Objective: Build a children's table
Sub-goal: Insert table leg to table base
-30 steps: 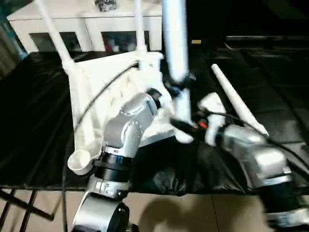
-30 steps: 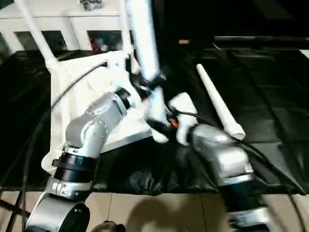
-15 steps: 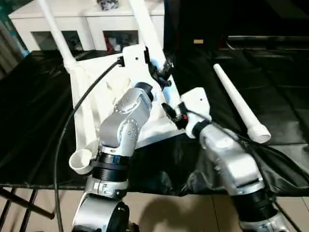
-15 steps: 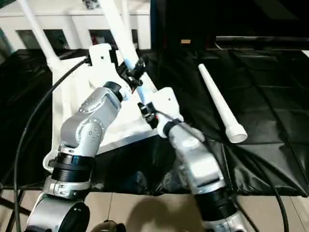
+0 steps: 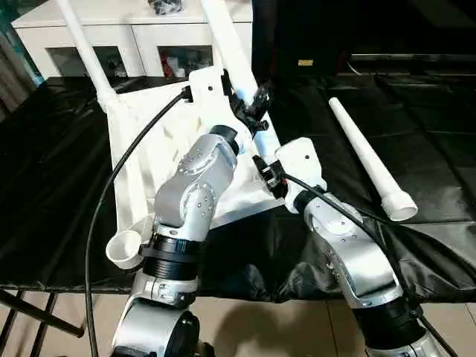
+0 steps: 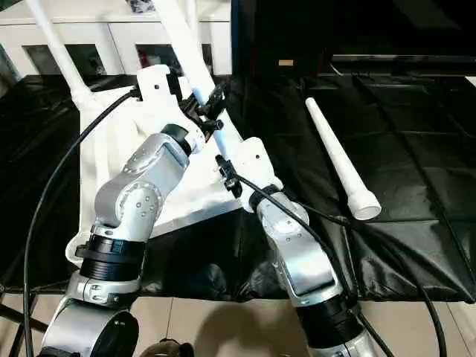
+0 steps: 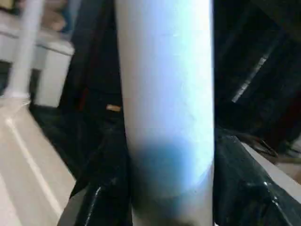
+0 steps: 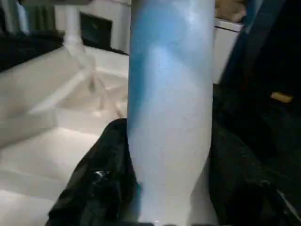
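Observation:
The white tabletop (image 5: 149,149) lies ribbed side up on the black cloth. One leg (image 5: 85,52) stands in its far-left corner socket, and the near-left socket (image 5: 125,249) is empty. A second leg (image 5: 227,44) leans up and away from the tabletop's right side, its lower end hidden behind my grippers. My left gripper (image 5: 251,110) is shut on this leg, black fingers (image 7: 101,197) pressing both sides. My right gripper (image 5: 264,172) is shut on the same leg lower down, fingers (image 8: 101,188) flanking it. Another leg (image 5: 368,160) lies loose on the cloth to the right.
A white cabinet (image 5: 141,37) stands behind the table. The black cloth (image 5: 59,186) hangs over the near edge above a tiled floor. A black cable (image 5: 111,186) loops from my left arm across the tabletop. A small yellowish object (image 5: 303,63) rests far back.
The held leg has swung from nearly upright to leaning away toward the cabinet. My left gripper has closed around it. My right arm has drawn in below it.

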### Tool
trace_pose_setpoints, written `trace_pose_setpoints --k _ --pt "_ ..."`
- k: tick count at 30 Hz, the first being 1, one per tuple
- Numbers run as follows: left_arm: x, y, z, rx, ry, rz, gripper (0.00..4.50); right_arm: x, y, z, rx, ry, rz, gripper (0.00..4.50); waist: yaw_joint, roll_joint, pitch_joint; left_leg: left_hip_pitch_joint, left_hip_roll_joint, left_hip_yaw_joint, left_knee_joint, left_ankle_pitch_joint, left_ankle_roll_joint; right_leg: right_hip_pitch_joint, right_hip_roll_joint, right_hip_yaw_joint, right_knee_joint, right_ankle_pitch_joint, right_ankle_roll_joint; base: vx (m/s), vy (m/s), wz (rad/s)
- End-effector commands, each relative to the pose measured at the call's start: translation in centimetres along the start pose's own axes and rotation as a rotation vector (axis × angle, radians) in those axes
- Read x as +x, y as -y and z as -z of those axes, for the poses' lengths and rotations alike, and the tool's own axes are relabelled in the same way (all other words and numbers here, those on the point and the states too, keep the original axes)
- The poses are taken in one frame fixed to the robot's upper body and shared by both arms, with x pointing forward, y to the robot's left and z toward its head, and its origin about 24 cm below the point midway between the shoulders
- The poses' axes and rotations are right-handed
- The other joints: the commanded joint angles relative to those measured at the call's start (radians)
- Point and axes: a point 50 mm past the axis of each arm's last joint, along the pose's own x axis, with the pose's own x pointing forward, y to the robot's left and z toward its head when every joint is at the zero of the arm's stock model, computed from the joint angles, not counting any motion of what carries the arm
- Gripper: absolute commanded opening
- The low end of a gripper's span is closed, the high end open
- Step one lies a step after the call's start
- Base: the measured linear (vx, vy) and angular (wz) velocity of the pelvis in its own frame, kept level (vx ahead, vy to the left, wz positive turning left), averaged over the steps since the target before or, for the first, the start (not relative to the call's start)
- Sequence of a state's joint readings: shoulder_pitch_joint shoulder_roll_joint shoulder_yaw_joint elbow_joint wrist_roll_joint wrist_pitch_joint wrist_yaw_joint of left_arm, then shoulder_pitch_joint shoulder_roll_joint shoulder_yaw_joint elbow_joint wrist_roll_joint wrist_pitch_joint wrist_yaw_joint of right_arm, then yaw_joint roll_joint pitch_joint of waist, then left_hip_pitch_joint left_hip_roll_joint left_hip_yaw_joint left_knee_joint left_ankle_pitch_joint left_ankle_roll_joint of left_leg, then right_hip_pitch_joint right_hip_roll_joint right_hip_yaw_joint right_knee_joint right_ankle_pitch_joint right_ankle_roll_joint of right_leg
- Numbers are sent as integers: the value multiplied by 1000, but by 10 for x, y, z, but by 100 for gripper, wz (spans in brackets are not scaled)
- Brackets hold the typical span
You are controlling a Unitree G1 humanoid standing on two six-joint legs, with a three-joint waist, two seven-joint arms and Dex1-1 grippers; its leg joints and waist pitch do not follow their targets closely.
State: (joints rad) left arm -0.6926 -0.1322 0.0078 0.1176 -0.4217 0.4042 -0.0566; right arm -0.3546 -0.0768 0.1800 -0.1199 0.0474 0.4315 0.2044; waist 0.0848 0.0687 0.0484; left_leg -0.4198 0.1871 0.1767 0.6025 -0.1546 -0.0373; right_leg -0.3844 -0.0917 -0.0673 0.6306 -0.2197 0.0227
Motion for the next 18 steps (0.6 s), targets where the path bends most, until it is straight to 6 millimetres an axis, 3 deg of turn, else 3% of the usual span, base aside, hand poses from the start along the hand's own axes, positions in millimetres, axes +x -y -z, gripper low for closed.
trace_pose_setpoints --k 1,5,7,8,9,11,13,18 --pt "0 5 7 13 -22 61 193 -3 10 -16 67 77 3 280 -6 -12 -74 35 33 -15 -65 -189 8 40 -44 43 -79 -26 -160 0 0 0" --pt "-9 4 6 -23 -57 282 189 -9 26 -16 159 72 -158 304 -2 -11 -75 31 33 -14 -62 -148 23 41 -43 41 -70 17 -189 0 0 0" --pt "-17 6 2 -72 -63 445 188 -15 32 -14 201 38 -272 318 -1 -13 -76 33 29 -11 -59 -138 36 45 -44 40 -69 21 -204 0 0 0" --pt "-20 7 1 -96 -63 490 188 -17 33 -14 206 31 -320 323 -1 -21 -75 30 29 -9 -58 -135 45 47 -45 40 -69 20 -217 0 0 0" --pt "-22 7 0 -123 -65 534 188 -19 34 -12 215 17 -363 326 0 -17 -76 32 30 -8 -56 -125 52 46 -46 40 -67 19 -226 0 0 0" --pt "-32 8 -5 -179 -101 733 188 -33 34 -11 272 -23 -568 326 3 -19 -76 34 30 -8 -54 -128 67 48 -45 39 -68 -5 -238 0 0 0" --pt "-32 8 -5 -181 -104 746 187 -34 34 -11 277 -25 -584 326 4 -16 -76 33 32 -8 -54 -116 69 45 -46 40 -65 -6 -242 0 0 0" --pt "-42 7 -13 -225 -144 958 186 -54 33 -15 318 -71 -846 326 7 -17 -74 36 34 -7 -56 -141 65 44 -47 39 -69 -48 -251 0 0 0"
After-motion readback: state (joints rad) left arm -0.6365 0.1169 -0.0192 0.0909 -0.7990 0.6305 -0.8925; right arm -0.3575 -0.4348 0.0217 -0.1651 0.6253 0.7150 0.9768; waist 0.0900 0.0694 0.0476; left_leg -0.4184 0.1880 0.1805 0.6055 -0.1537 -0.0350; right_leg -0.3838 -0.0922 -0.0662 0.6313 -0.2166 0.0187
